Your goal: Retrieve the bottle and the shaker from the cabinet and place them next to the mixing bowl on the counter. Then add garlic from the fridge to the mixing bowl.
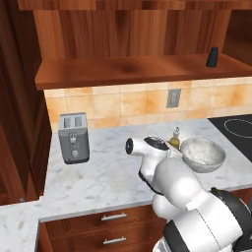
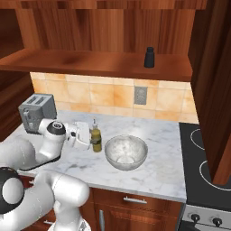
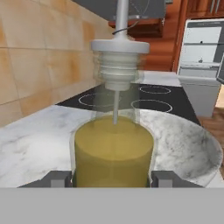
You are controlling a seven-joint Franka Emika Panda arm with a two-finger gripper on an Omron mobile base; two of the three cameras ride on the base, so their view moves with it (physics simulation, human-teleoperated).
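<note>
The arm reaches forward and low over the counter (image 1: 98,177), its hand level, the gripper (image 3: 112,178) set around the bottle (image 2: 95,137). The jaws stand part-open, one finger at each side of the bottle's base; whether they press it, I cannot tell. The bottle stands upright on the marble just left of the mixing bowl (image 2: 126,152). The hand view looks through the bottle to the stove (image 3: 144,98) beyond. The base views show the shaker (image 2: 149,57) on the cabinet (image 1: 133,69) shelf, a toaster (image 1: 74,137) at the far left, and a tiled wall
</note>
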